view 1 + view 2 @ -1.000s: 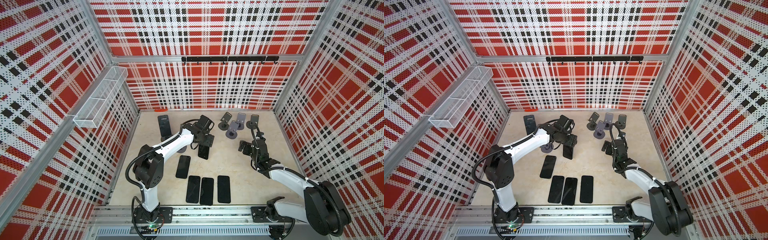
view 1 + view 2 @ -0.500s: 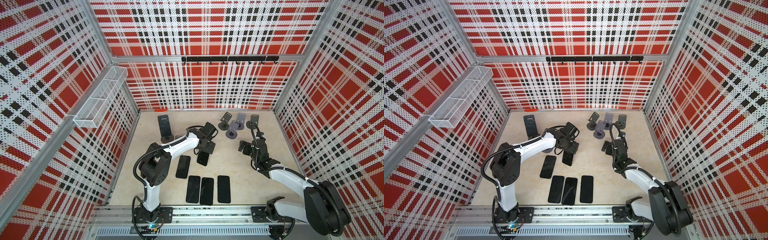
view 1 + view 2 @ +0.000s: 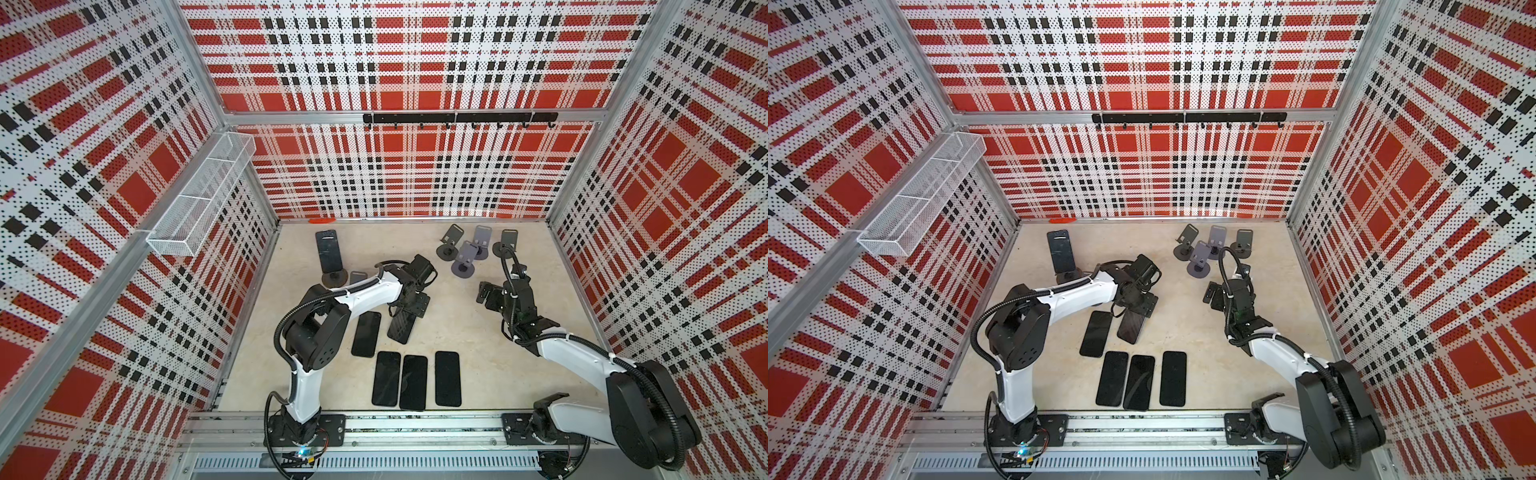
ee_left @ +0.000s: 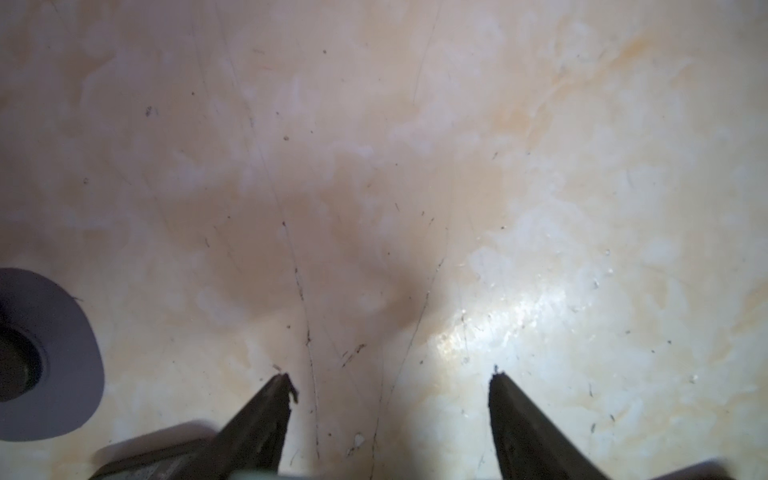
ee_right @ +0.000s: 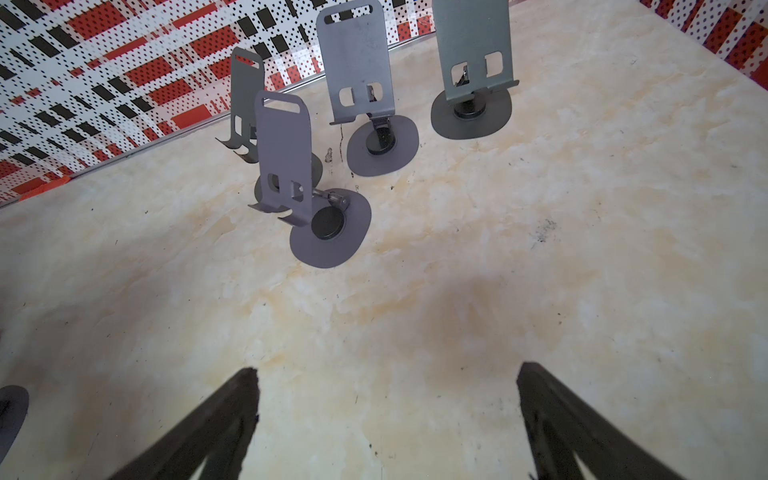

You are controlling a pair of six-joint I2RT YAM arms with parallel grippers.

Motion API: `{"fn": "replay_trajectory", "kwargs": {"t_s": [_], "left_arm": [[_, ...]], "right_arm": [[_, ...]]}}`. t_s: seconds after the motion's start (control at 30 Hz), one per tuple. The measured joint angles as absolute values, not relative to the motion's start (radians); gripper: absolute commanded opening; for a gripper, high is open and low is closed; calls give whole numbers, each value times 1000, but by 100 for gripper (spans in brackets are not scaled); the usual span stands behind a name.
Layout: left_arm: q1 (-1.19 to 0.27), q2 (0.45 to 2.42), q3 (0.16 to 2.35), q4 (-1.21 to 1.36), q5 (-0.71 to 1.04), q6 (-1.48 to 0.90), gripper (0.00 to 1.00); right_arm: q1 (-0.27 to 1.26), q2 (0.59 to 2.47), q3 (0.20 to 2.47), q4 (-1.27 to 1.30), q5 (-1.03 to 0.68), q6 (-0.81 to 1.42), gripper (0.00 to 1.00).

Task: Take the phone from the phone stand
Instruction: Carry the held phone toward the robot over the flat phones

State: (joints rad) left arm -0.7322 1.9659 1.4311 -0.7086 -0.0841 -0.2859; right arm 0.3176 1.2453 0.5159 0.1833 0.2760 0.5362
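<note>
Over desk [image 3: 461, 328], left of middle: my left arm [image 3: 365, 293] stretched forward, wrist bent down, left pincer [image 4: 390, 374] part-open above bare desk. Phone [image 3: 401, 327] tilted at pincer, beside flat phone [image 3: 366, 334]; whether gripped, cannot tell. Right pincer [image 5: 386, 370] wide, holding nothing, facing stands [image 5: 316, 195].

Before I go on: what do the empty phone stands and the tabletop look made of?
Phone stands: thin bent sheet metal, it seems, matte grey; punched slots and curled lips show. Tabletop: smooth cream marble-look surface with veining, slight sheen; stone or printed laminate, cannot tell.
</note>
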Motion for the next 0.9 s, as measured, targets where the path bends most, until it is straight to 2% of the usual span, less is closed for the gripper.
{"fn": "replay_trajectory", "kwargs": {"t_s": [0.33, 0.9], "left_arm": [[-733, 1980, 1361, -594, -92, -302, 63], [-736, 1992, 1318, -558, -113, -310, 69]], "right_arm": [[318, 1248, 540, 170, 277, 536, 100], [318, 1286, 559, 169, 228, 536, 100]]}}
